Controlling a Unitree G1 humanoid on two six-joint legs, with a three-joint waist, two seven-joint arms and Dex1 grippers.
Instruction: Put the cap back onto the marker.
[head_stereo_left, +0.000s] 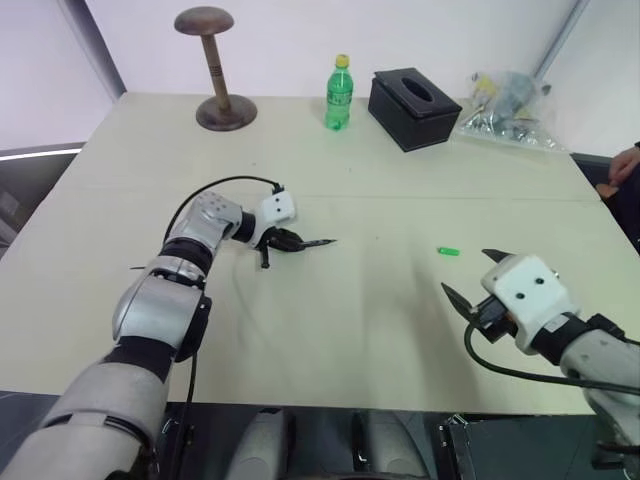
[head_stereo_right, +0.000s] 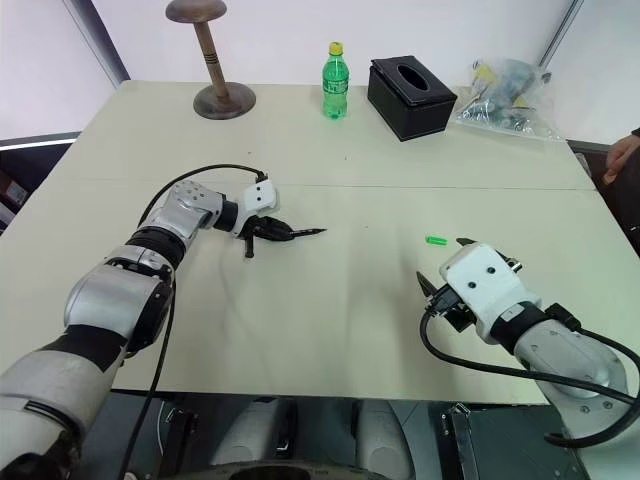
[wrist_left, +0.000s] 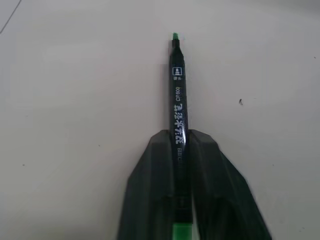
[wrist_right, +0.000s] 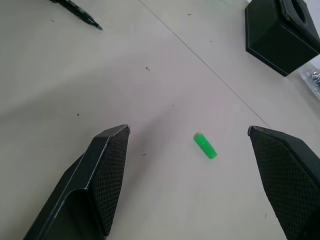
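The marker (wrist_left: 178, 95), a thin black stick with white print and a green tip, lies low over the table near its middle. My left gripper (head_stereo_left: 283, 241) is shut on the marker's rear part, and the marker's front (head_stereo_left: 318, 242) pokes out toward the right. The cap (head_stereo_left: 448, 251), a tiny bright green cylinder, lies on the table to the right of the marker. My right gripper (head_stereo_left: 478, 278) hovers open just short of the cap (wrist_right: 205, 146), which shows on the table between and beyond its two spread fingers (wrist_right: 102, 170).
Along the table's far edge stand a wooden hat stand (head_stereo_left: 212, 70), a green drink bottle (head_stereo_left: 339, 94), a black tissue box (head_stereo_left: 412, 108) and a clear bag of small parts (head_stereo_left: 505, 112). A person's hand (head_stereo_left: 625, 160) shows at the right edge.
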